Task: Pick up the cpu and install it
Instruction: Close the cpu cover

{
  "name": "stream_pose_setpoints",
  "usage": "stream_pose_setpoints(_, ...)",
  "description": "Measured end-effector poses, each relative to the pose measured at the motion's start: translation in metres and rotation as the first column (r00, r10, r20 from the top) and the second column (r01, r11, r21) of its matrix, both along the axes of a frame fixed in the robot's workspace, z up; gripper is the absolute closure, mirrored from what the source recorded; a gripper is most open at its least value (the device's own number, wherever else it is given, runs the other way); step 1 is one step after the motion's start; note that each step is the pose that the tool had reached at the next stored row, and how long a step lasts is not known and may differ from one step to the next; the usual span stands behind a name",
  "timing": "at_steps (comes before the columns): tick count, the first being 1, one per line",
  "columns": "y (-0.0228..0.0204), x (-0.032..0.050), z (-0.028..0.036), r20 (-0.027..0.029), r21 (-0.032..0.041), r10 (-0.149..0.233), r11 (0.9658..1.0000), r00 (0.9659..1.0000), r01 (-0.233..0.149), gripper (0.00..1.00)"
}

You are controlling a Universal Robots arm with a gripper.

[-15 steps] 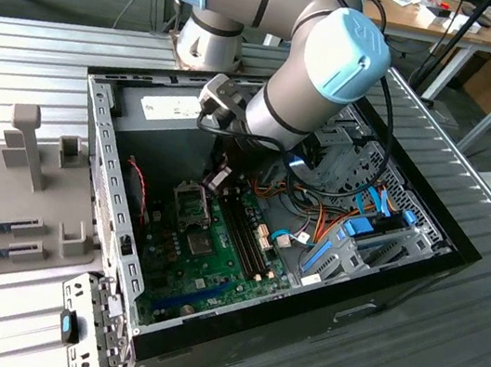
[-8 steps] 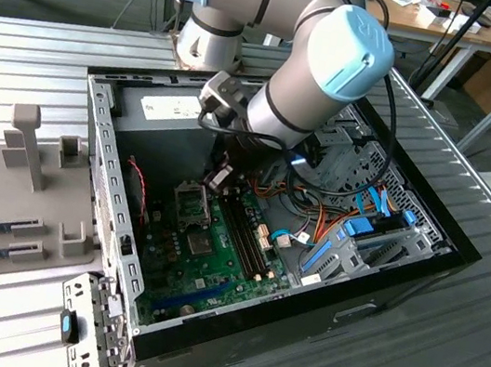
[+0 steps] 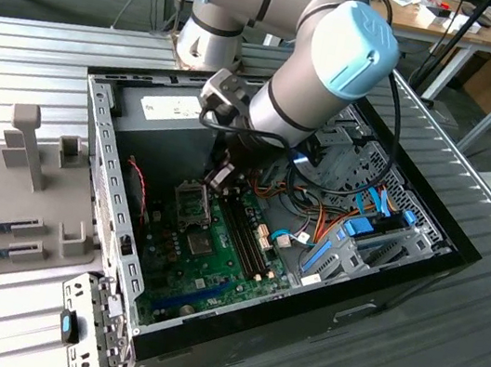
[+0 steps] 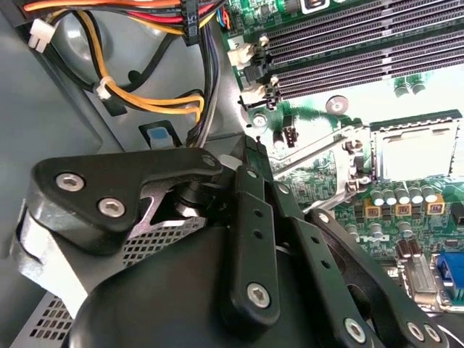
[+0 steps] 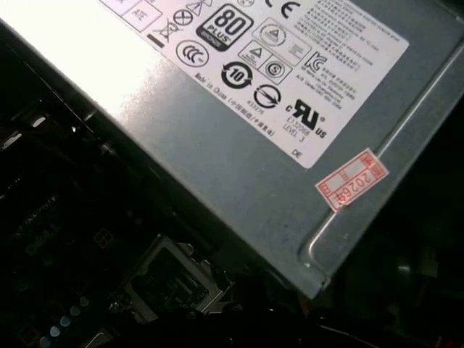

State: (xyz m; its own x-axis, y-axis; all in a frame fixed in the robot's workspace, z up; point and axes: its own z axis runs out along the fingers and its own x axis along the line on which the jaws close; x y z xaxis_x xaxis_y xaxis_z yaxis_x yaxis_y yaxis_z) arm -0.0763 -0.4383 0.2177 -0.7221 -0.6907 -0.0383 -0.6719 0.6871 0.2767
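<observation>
The claw [image 3: 220, 176] hangs inside the open computer case [image 3: 401, 266] just at 12 o'clock of the motherboard's CPU socket [image 3: 193, 203] (shut; whether on anything, and cpu's whereabouts: cannot tell), beside the power supply [image 5: 275, 145].

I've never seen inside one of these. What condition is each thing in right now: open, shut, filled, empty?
Computer case: lying on its side, panel off, open.
Processor socket: retention frame swung up, silver square showing inside.
Memory slots: empty.
Power-supply box: mounted in the case, labels facing up.
Cables: bundled with ties, some plugs hanging loose.
Gripper: lowered inside the case above the socket; shut, whether on anything unclear.
</observation>
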Motion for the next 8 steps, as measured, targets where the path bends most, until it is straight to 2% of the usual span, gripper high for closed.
stream_pose_setpoints(8, -0.0025, -0.0014, 0.0021, 0.0000, 0.0026, 0.000, 1.0000, 1.0000, 0.000, 0.89)
